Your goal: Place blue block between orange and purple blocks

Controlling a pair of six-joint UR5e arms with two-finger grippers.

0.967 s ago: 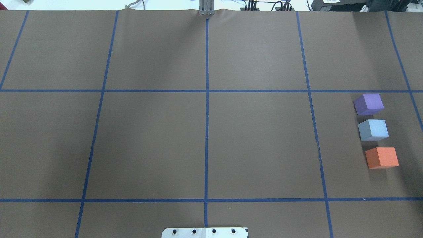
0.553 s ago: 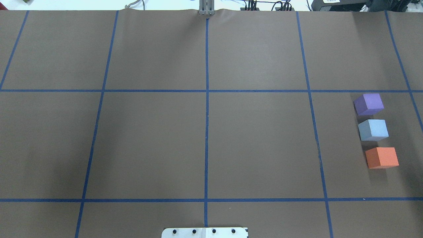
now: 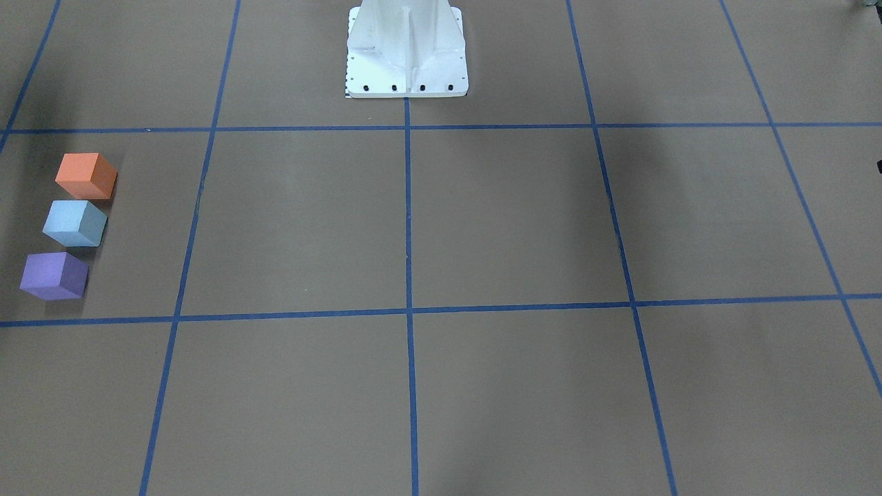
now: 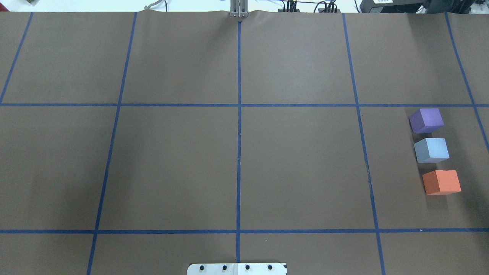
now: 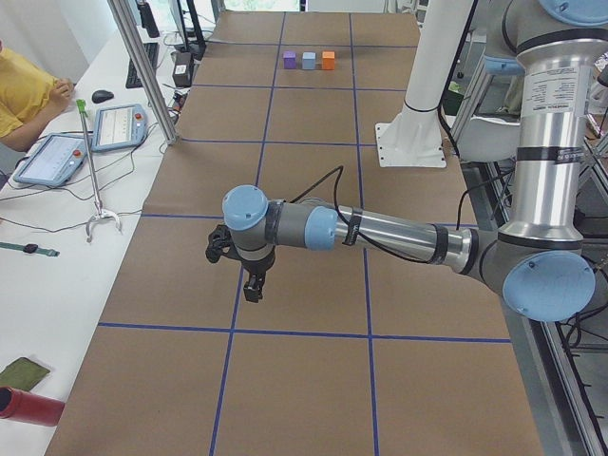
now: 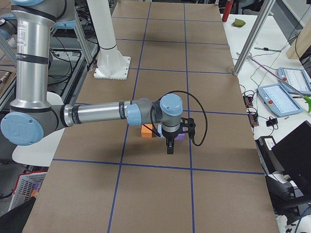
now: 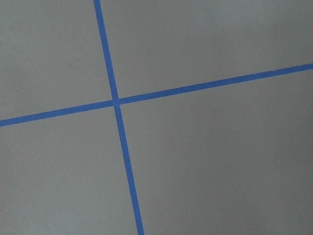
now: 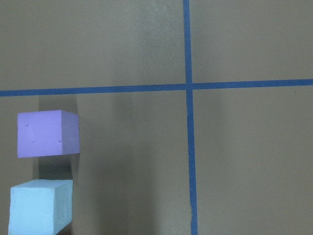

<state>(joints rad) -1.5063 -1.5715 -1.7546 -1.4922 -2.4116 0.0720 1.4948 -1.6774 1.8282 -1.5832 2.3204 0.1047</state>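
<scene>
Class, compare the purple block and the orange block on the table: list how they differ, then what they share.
The purple foam block is violet; the orange foam block is bright orange. The purple block lies farthest from the robot's white base plate, the orange block nearest. The right wrist view shows the purple block, not the orange block. Both are similar-sized cubes resting flat on the table, flanking the light blue foam block.
</scene>
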